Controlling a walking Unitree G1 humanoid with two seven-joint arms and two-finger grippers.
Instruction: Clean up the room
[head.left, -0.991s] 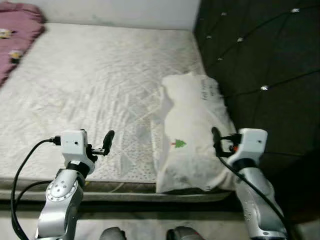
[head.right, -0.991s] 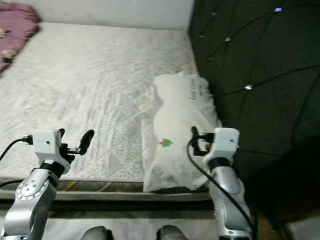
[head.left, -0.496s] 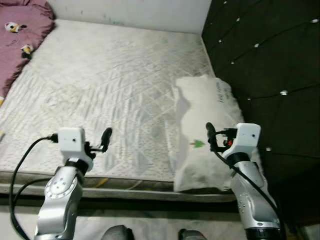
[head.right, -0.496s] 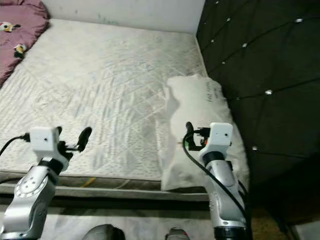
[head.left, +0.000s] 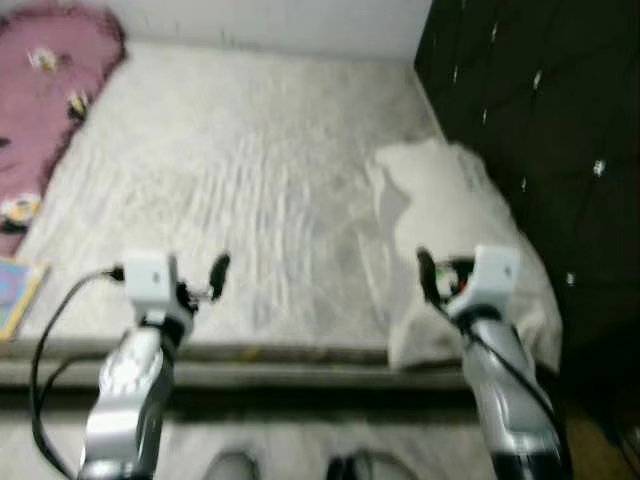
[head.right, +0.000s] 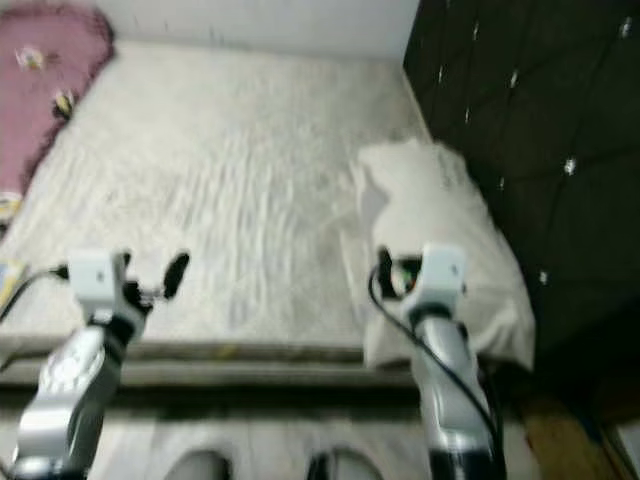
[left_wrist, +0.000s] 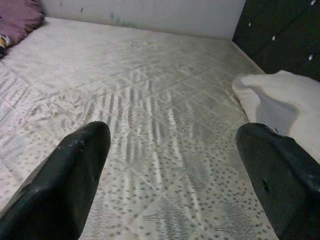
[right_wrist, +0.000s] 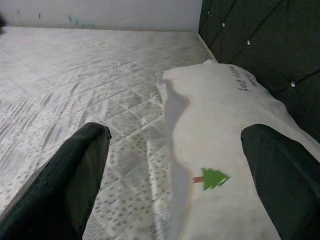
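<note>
Both hands hover with fingers spread wide and hold nothing. Left hand (head.left: 215, 275) hangs above the near edge of the bare white quilted mattress (head.left: 250, 170), with a broad stretch of unoccupied mattress ahead of it reaching to the pale wall (left_wrist: 150, 12). Right hand (head.left: 428, 275) hangs well above the near end of the white pillow printed with a small green tree (right_wrist: 225, 145). That pillow lies along the mattress's edge on the right hand's outer side, against the black button-tufted headboard (head.left: 540, 110). Well ahead of the left hand and off to its outer side, a crumpled pink blanket (head.left: 45, 110) covers the far corner. Closer, just outside the left hand, a flat blue-and-yellow item (head.left: 15, 295) lies at the mattress's edge; blur hides what it is.
</note>
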